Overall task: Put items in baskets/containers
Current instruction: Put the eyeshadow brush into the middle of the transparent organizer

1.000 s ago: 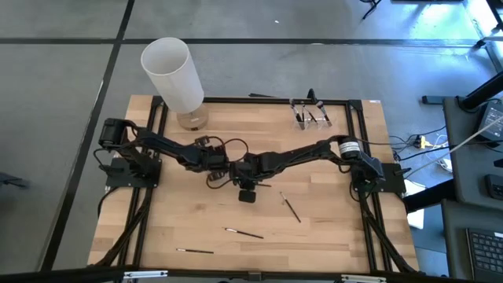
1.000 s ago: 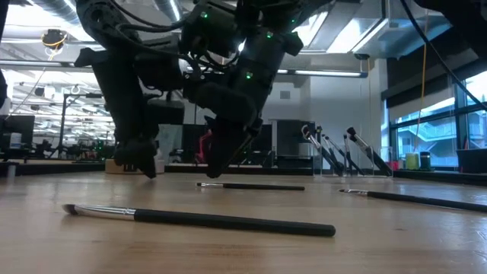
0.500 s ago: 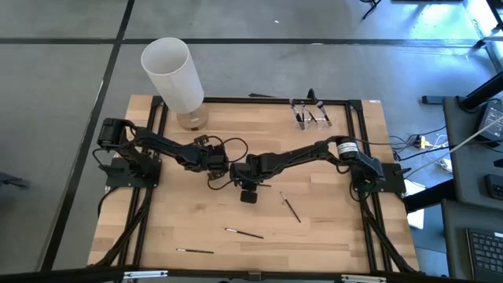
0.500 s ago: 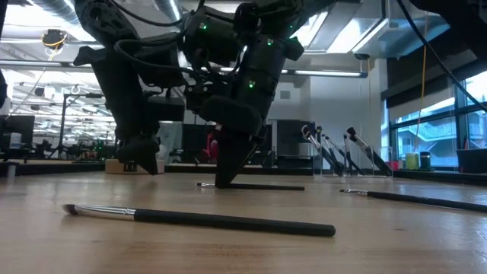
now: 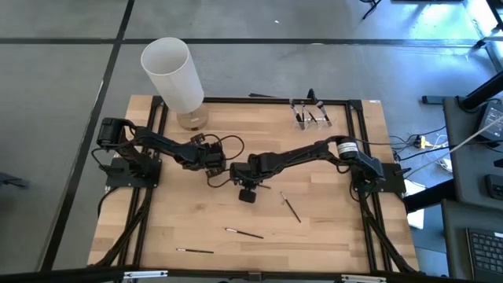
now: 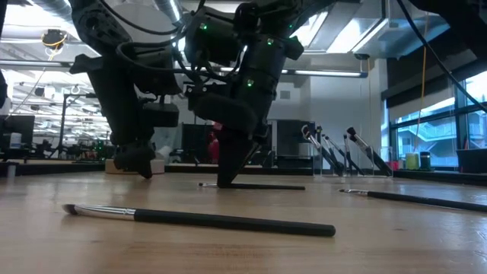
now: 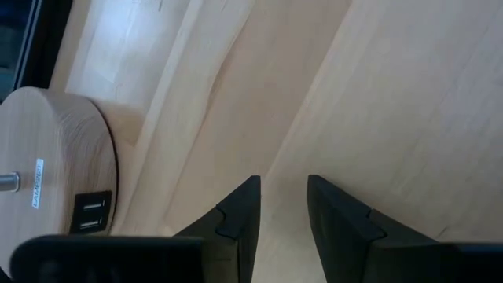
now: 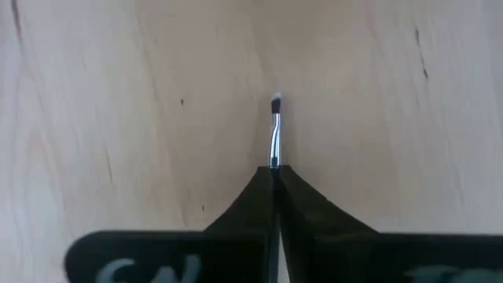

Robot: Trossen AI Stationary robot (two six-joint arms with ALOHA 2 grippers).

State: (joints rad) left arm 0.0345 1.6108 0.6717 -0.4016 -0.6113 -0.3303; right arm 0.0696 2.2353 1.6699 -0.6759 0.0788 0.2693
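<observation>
At the table's far left edge a tall white cylinder (image 5: 174, 72) stands on a round wooden base (image 7: 55, 165). The left gripper (image 7: 281, 206), fingers slightly apart and holding nothing, hovers over bare wood left of centre. Just beside it at mid-table, the right gripper (image 8: 275, 174) is pressed down, fingers clamped together on a thin makeup brush (image 8: 275, 134) lying on the board. Three more brushes (image 5: 244, 233) lie loose on the open near half. A clear plastic holder (image 5: 311, 114) with brushes sits at the far right edge, well apart.
</observation>
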